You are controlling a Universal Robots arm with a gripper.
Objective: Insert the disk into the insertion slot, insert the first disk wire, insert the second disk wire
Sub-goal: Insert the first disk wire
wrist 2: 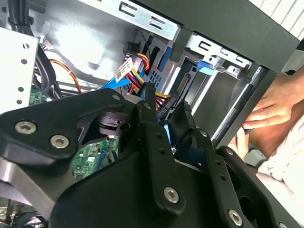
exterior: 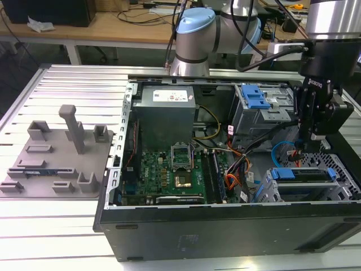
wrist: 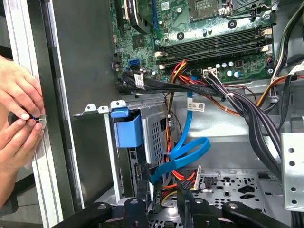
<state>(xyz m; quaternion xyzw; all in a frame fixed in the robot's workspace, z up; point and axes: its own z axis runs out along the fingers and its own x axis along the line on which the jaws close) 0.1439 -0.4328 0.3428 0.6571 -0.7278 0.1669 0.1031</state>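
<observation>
**Disk is in its slot, and the claw is down beside it at the cables.**

The disk (exterior: 284, 173) lies flat in the slot (exterior: 265, 193) on the exterior view's right, with its long axis across that view. The claw (exterior: 309, 148) hangs just above and behind it. In the first wrist view the blue cable (wrist: 190, 152) ends right at the claw's tip, just beside the disk. I can't tell whether the claw grips it. Both wrist views catch a person's hands (wrist: 19, 114) outside the case (exterior: 225, 228).

the disk (wrist: 128, 130) has a bright blue carrier. the insertion slot (wrist: 156, 127) is light-grey sheet metal with a perforated pattern. the flat cable (wrist: 192, 148) is blue, the wires (wrist: 176, 70) red and yellow, the motherboard (wrist: 199, 28) green.
</observation>
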